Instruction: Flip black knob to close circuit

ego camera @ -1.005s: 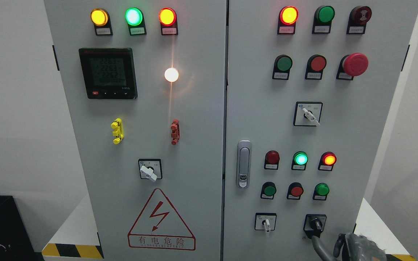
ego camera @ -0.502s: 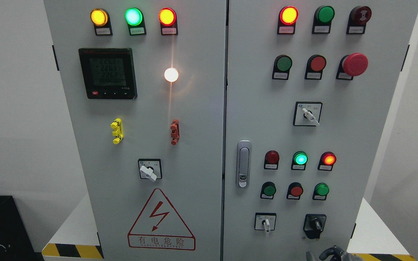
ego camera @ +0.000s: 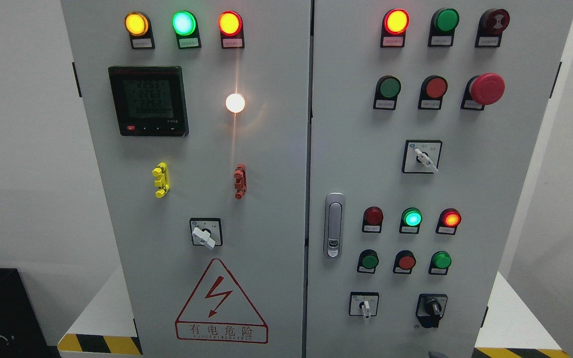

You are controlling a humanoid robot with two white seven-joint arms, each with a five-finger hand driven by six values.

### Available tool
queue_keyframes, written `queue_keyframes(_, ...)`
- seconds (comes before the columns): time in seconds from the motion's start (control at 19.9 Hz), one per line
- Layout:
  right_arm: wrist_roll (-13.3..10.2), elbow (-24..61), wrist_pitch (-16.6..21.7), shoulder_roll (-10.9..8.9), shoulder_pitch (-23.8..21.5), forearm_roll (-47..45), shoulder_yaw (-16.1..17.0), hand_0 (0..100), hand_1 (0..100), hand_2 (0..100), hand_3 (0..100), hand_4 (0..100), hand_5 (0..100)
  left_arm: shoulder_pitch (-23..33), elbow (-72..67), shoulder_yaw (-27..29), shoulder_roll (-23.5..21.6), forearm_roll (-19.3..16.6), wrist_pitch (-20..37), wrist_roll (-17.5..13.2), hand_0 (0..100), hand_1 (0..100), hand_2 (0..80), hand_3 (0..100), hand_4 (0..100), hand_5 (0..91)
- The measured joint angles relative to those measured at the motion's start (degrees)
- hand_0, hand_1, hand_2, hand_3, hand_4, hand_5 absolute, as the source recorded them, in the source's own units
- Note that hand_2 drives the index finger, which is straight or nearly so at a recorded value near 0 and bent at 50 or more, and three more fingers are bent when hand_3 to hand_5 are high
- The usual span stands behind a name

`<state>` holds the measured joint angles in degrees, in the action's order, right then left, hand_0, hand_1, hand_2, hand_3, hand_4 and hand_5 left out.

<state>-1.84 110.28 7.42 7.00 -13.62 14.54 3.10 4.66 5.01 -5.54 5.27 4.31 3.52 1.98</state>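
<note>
Plainly, grey cabinet (ego camera: 266,149) stands against white wall (ego camera: 18,149), black knob (ego camera: 432,308) bottom right.

Before me a white platform (ego camera: 107,308), edged at 7 o'clock by yellow-black hazard tape (ego camera: 98,344), carries the grey electrical cabinet (ego camera: 276,199) standing upright on it.

I face an industrial electrical room: a grey control cabinet (ego camera: 266,199) with indicator lamps (ego camera: 183,23), a meter (ego camera: 148,101) and a high-voltage warning sign (ego camera: 221,304).
</note>
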Motion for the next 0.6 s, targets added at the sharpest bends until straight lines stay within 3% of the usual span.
queue_keyframes(0.15,1.65,0.72,3.62,-0.17,-2.66,-6.97,-0.71,0,3,0,0,0,0,0.00,0.00,0.00,0.00,0.00,0.00,0.00,12,56,0.0,0,0,0.0)
queue_keyframes(0.35,6.45,1.25,7.06,-0.34,-5.43,-13.83,-1.45,0,0,0,0,0,0,0.00,0.00,0.00,0.00,0.00,0.00,0.00,12,56,0.0,0,0,0.0)
queue_keyframes(0.6,10.01,1.61,8.38,-0.54,-7.30,-19.46,-2.04,0,0,0,0,0,0,0.00,0.00,0.00,0.00,0.00,0.00,0.00,12,56,0.0,0,0,0.0)
